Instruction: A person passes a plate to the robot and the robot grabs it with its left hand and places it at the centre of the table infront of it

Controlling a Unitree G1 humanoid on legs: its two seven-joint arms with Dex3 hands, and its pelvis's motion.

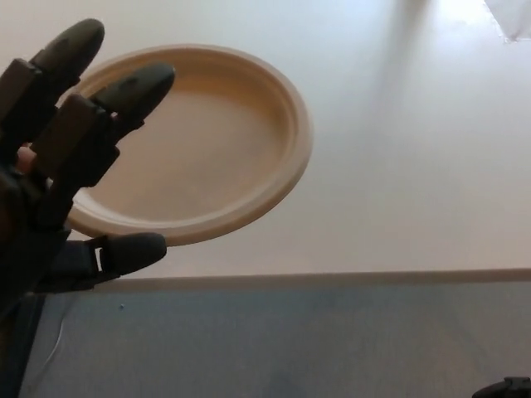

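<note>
My left hand (62,178) is spread wide, two fingers (133,87) over the beige paper plate (224,141), thumb (129,251) beneath its near rim, not clamped; the plate hangs above the pale table (415,166).

I can read no text, label, brand, number or sign anywhere in this frame. The plate (207,141) at upper left shows me a plain, unprinted surface, the left hand (62,178) at the left edge carries no marking I can make out, and the pale table (415,166) across the upper frame is equally bare of lettering.
</note>
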